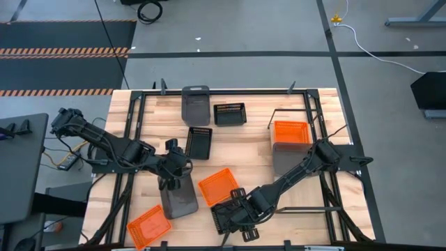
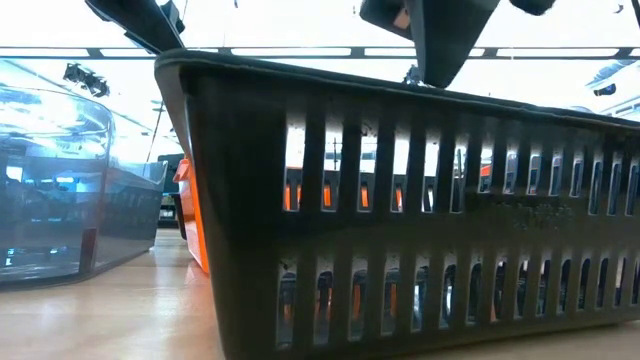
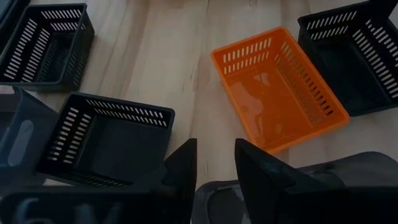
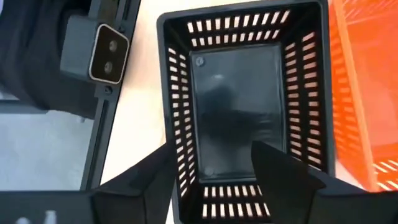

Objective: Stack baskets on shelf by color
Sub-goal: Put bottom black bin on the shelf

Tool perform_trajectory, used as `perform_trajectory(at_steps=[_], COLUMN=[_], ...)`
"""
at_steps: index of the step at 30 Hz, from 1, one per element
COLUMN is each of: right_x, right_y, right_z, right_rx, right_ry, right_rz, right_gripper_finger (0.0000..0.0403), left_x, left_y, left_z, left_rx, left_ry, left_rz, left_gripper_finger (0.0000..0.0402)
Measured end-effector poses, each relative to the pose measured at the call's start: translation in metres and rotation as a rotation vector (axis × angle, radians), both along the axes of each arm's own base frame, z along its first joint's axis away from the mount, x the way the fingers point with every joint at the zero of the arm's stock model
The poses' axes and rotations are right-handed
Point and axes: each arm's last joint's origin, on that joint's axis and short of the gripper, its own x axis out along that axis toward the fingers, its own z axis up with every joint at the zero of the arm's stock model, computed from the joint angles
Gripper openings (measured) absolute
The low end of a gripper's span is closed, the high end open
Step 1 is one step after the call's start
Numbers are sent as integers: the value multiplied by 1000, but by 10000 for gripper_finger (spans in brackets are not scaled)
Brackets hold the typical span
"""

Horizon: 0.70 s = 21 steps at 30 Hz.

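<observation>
While both arms work the near half of the table (image 1: pixel 244 150), the baskets lie scattered, none yet sorted by color.

Left claw (image 1: pixel 172 183): over the rim of a grey basket (image 1: pixel 179 199) at the near centre-left. Left wrist view shows its fingers (image 3: pixel 180 171) set a little apart with the grey rim (image 3: pixel 217 193) between them; whether they pinch it, cannot tell.

Right claw (image 1: pixel 233 213): at the near edge, over a black slatted basket (image 1: pixel 224 215). Right wrist view shows both fingers open above that basket (image 4: pixel 239 99), not gripping it. Same basket fills the low view (image 2: pixel 420 230).

Other baskets:
- Orange (image 1: pixel 219 186), tilted, between the two claws, just beside the black one.
- Orange (image 1: pixel 148 226) at the near-left corner.
- Orange (image 1: pixel 290 132) on the right, just beyond a grey basket (image 1: pixel 286 159).
- Black (image 1: pixel 199 142) mid-table, a second black (image 1: pixel 229 113) beyond it.
- Grey (image 1: pixel 196 104) at the far edge, centre.

Dark metal frame (image 1: pixel 306 94) runs round the table edges. Cannot pick out a separate shelf board.
</observation>
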Motion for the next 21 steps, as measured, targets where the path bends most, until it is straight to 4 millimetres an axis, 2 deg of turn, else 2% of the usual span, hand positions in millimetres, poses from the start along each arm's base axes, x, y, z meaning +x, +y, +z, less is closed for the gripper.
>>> perform_trajectory(at_steps=[5,14,21], right_x=[-4,-14,-19], right_y=[-1,16,11], right_z=[-17,-31,-44], right_rx=[29,65,1], right_ry=[53,36,42], right_rz=[-18,10,-36], right_gripper_finger=[232,232,229], left_x=[0,-1,-1], left_y=[0,0,0], left_z=[0,0,0], left_rx=[3,0,0], left_ry=[4,7,7], left_rz=[-1,3,3], left_gripper_finger=[117,117,117])
